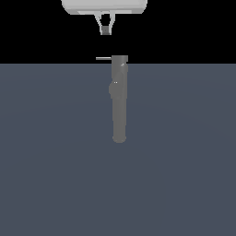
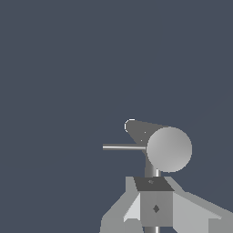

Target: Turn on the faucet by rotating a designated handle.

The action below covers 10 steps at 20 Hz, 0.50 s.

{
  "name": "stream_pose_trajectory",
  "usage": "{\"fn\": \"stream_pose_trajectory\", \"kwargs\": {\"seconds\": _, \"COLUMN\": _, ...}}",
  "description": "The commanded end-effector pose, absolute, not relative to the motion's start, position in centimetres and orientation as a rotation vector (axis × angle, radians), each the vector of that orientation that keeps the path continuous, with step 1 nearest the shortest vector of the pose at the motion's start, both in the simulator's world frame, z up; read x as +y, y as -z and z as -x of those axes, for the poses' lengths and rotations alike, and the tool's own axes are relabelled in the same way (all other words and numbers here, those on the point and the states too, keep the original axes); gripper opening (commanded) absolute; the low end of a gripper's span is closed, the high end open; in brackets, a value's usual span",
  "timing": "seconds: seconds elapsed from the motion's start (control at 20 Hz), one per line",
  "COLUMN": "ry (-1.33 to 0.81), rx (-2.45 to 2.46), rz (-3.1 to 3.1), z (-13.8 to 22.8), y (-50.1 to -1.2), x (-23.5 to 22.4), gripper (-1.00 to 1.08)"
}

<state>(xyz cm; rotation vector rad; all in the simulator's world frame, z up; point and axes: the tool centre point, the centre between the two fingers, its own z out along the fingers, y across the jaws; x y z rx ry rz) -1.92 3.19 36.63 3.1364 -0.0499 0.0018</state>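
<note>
While hanging above the cap end, white boxy pincer [image 1: 106, 30] with thin fingers nearly together, clamped on nothing. Below, apart: short thin pale-grey straight rod handle [image 1: 103, 58], long axis horizontal, jutting toward the exterior view's left. Beyond: long matte grey cylindrical faucet [image 1: 119, 99], rounded far end, on flat slate-blue bench [image 1: 184, 161].

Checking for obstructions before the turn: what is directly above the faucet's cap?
The gripper hangs above the faucet, apart from its cap, with only black background between. The handle juts sideways, untouched.
</note>
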Motion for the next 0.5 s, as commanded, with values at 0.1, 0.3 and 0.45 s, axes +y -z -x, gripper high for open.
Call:
{"fn": "stream_pose_trajectory", "kwargs": {"seconds": 0.1, "ry": -0.002, "rx": -0.058, "rz": -3.138, "z": -0.5, "y": -33.8, "x": 3.6, "gripper": -1.0}}
{"fn": "stream_pose_trajectory", "kwargs": {"seconds": 0.3, "ry": -0.001, "rx": -0.063, "rz": -3.139, "z": -2.0, "y": -31.9, "x": 3.8, "gripper": -1.0}}
{"fn": "stream_pose_trajectory", "kwargs": {"seconds": 0.45, "ry": 0.0, "rx": -0.066, "rz": -3.14, "z": -2.7, "y": -30.9, "x": 4.0, "gripper": -1.0}}
